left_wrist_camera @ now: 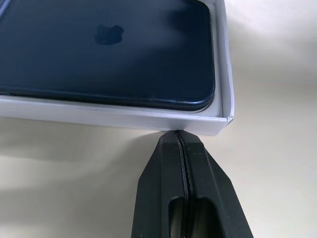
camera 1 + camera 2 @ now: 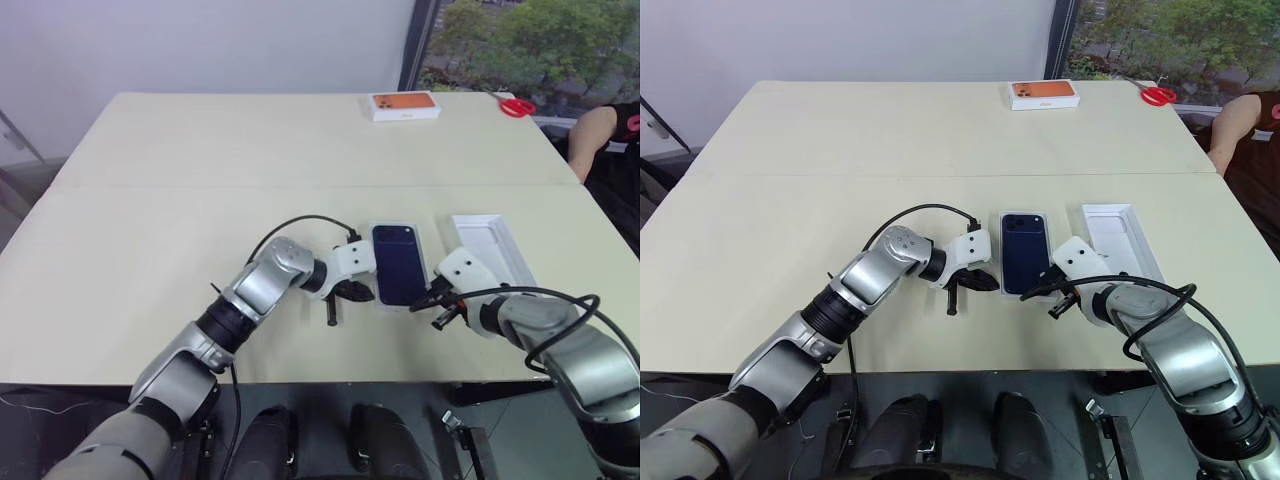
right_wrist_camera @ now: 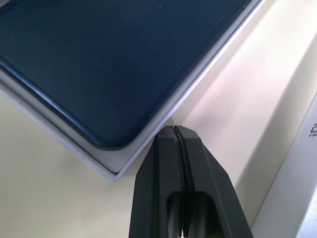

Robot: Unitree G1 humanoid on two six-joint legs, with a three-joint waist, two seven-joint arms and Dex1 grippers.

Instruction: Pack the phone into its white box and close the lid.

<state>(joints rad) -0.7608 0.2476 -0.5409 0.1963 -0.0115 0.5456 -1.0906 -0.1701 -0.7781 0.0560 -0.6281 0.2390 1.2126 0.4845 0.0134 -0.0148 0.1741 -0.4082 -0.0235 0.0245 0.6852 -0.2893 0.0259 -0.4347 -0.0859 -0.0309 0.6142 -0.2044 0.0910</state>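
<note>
Phone (image 2: 399, 264) in white box (image 1: 124, 118), closed left tool (image 2: 352, 290) and right tool (image 2: 425, 299) flanking.

Office-like room: plain table (image 2: 200, 180), big window (image 2: 520, 40).

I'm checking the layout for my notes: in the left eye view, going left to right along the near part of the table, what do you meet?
Left gripper → phone lying in the white box → right gripper → lid, lying open side up.
</note>
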